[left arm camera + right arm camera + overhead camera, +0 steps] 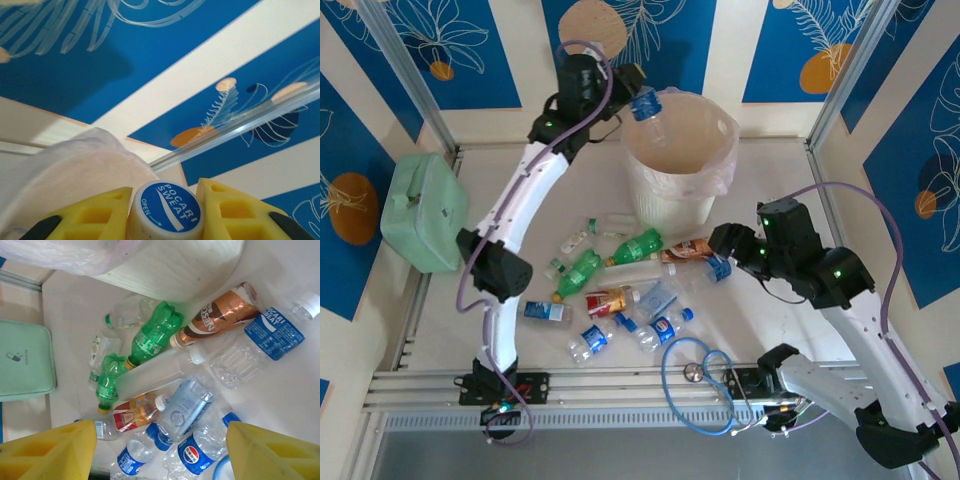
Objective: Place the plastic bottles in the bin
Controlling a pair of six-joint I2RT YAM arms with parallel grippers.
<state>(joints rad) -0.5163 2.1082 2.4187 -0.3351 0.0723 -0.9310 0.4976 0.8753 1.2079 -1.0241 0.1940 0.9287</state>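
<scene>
Left claw (165, 212): we see it clamped on a clear bottle (647, 108), blue Pocari Sweat cap, over the bin (665, 200).
Right claw (162, 450): half open, empty, above the mixed bottles (152, 335) on our table (760, 180).

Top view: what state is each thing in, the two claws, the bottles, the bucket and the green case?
Left gripper, shut on the blue-capped bottle.
Blue-capped bottle, capped, held up at the bin's rim.
Bin, upright, bag-lined.
Right gripper, open, empty, above the loose bottles.
Loose bottles, lying on the table.
Case, closed.
</scene>
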